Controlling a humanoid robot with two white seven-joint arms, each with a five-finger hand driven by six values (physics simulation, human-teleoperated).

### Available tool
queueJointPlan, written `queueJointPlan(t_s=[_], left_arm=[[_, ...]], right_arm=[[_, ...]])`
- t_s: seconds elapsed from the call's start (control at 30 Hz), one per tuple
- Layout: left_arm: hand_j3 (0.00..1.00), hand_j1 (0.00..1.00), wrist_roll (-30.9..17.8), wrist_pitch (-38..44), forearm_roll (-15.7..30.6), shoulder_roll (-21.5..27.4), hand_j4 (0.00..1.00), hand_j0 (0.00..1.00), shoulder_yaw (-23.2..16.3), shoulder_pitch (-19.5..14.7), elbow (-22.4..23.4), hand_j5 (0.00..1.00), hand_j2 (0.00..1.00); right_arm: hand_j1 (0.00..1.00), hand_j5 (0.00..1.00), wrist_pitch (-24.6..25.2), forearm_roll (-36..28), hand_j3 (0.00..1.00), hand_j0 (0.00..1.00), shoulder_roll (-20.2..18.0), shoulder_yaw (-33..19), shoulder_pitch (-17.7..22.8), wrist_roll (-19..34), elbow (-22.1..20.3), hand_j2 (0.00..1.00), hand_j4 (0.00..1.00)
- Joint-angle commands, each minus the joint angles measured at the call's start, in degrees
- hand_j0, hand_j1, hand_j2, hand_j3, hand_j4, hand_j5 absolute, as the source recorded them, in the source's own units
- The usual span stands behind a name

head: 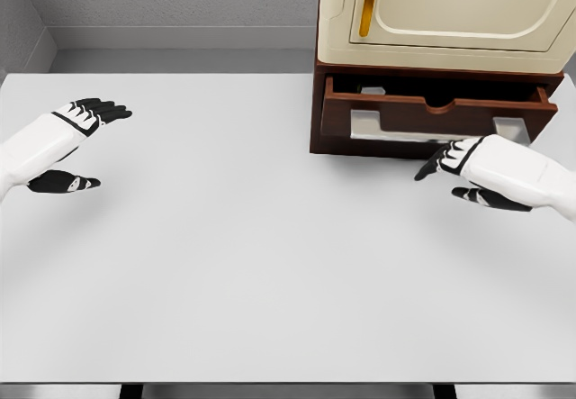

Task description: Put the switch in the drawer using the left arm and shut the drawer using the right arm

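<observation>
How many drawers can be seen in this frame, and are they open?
1. The drawer sits in the brown cabinet at the table's far right, pulled partly open, just beyond the right hand. Others may be hidden.

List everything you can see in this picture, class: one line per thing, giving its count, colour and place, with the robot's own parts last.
table: one, white, fills most of the view.
cabinet: one, dark brown, back right of the table.
drawer: one, dark brown, in the cabinet, partly open; something pale lies inside, too hidden to name.
appliance: one, cream with a yellow handle strip, on top of the cabinet.
left robot hand: one, black fingers on a white arm, far left, open, holding nothing.
right robot hand: one, black fingers on a white arm, just in front of the drawer, open.
</observation>
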Motion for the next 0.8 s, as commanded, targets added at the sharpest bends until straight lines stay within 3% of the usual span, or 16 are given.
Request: queueJointPlan(t_s=[0.0,0.3,0.77], left_arm=[[1.0,1.0,0.03,0.06,0.43,0.06,1.0,1.0,0.01,0.0,-0.03,1.0,1.0],[1.0,1.0,0.03,0.06,0.43,0.06,1.0,1.0,0.01,0.0,0.06,1.0,1.0],[1.0,1.0,0.03,0.06,0.34,0.06,1.0,1.0,0.01,0.0,0.06,1.0,1.0]], right_arm=[[0.69,0.69,0.12,0.31,0.69,0.69,0.71,-0.03,0.0,-0.12,0.5,0.69,0.69],[0.69,0.69,0.12,0.75,0.69,0.69,1.59,1.29,-1.58,-0.12,3.32,0.69,0.69],[0.68,0.68,0.12,0.84,0.68,0.68,2.82,3.66,-4.04,-0.03,4.02,0.68,0.68]])
